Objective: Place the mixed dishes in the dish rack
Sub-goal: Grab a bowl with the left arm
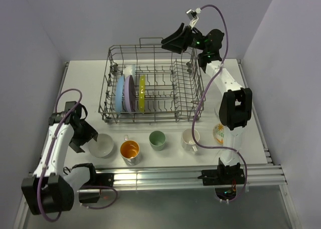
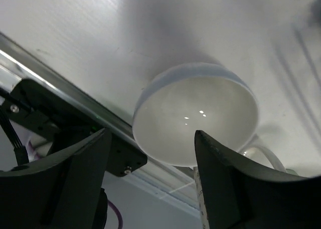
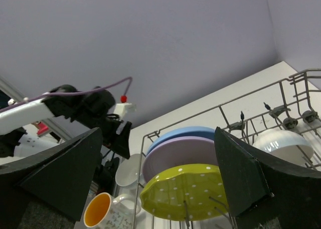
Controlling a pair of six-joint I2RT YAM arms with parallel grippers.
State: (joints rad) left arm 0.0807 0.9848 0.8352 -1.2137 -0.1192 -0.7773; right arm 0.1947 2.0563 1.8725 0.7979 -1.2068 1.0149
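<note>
Two robot arms work at a white surface (image 1: 83, 81) that carries a partly loaded dish rack (image 1: 186, 96).
At lower left, the left pincer (image 1: 90, 140) is spread wide toward a white bowl (image 1: 102, 145); contact cannot be told. To its right stand an orange-inside cup (image 1: 130, 150), a pale green cup (image 1: 157, 139) and a white mug (image 1: 190, 138). Blue (image 1: 119, 93), lavender (image 1: 129, 92) and yellow-green (image 1: 142, 93) plates stand in the rack. At upper right, the right pincer (image 1: 168, 42) gapes empty.

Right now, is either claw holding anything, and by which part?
Nothing is held. The left gripper is open by the white bowl; the right gripper is open above the rack.
</note>
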